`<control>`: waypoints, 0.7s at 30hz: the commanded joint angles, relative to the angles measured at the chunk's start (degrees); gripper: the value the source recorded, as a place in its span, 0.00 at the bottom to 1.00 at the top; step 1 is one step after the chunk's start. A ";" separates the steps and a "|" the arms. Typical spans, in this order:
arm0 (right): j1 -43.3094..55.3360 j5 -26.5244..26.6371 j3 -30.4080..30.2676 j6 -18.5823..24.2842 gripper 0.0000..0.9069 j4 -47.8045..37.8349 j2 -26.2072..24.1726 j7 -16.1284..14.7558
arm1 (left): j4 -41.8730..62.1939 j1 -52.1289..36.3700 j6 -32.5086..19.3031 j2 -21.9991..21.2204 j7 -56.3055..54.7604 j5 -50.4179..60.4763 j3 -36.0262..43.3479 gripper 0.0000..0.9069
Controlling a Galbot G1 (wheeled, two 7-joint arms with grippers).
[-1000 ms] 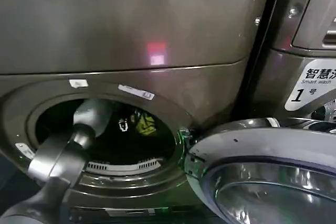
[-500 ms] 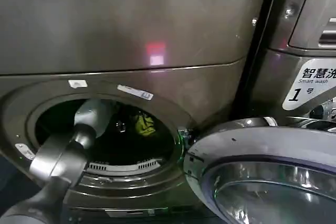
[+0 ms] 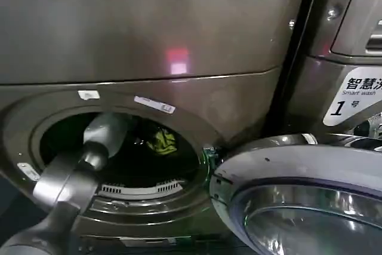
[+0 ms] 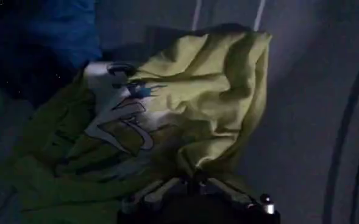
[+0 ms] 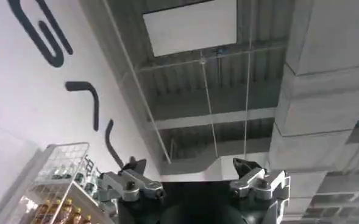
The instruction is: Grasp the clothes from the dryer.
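Left wrist view: clothes (image 4: 167, 115) against left claw (image 4: 188, 185) (touching)

Above me: grey ceiling beams (image 5: 313, 79), bright light panel (image 5: 190, 25); white wall (image 5: 27, 91) beside, wire basket (image 5: 60, 167) below it.

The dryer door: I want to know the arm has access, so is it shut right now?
No, the dryer has its door swung open, and the left arm reaches through the porthole toward the clothes.
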 commanded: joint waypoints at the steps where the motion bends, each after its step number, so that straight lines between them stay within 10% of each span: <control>1: 0.85 -0.70 -1.17 0.03 1.00 0.12 -0.14 0.00 | -8.55 4.02 0.43 0.85 -13.40 -22.82 -6.45 0.00; 21: 2.86 -0.78 -2.77 1.22 1.00 -0.18 -0.58 -0.90 | -42.37 32.44 -23.90 -1.33 -63.96 -45.05 -22.81 0.00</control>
